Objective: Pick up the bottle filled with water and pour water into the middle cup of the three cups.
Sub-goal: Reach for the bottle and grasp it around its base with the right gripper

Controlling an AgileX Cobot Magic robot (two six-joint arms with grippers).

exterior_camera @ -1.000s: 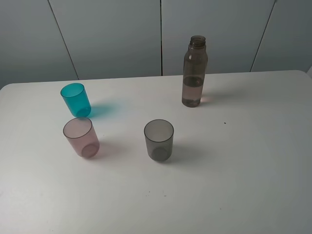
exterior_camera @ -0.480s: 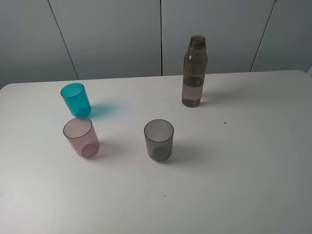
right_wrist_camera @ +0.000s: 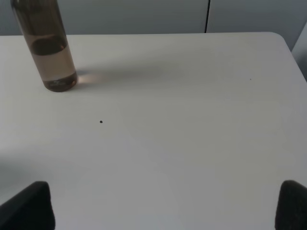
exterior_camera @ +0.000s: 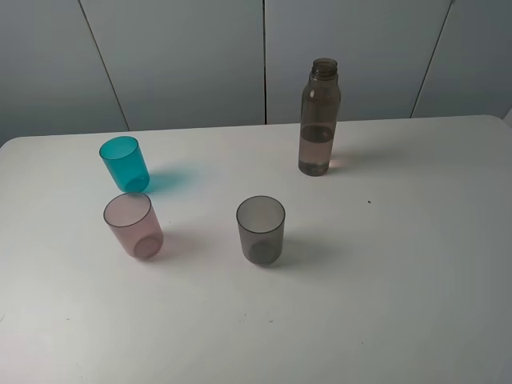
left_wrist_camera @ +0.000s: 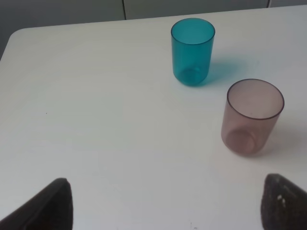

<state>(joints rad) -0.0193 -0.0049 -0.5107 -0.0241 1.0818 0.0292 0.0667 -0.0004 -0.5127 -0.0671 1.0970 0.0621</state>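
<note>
White table (exterior_camera: 400,264), grey panelled wall (exterior_camera: 184,64) behind.

- My left gripper (left_wrist_camera: 168,208): fingers spread wide, nothing held, above bare tabletop.
- The middle cup (left_wrist_camera: 253,117): pale pink, upright, nearest ahead of that gripper. Teal cup (left_wrist_camera: 193,50) stands near it, farther off.
- My right gripper (right_wrist_camera: 160,208): spread wide too, nothing held.
- The bottle (right_wrist_camera: 48,48): upright, partly filled, no cap, well ahead of the right gripper near the table's far edge.
- Grey cup (exterior_camera: 261,230): upright, between the middle cup and the bottle, apart from both.
</note>
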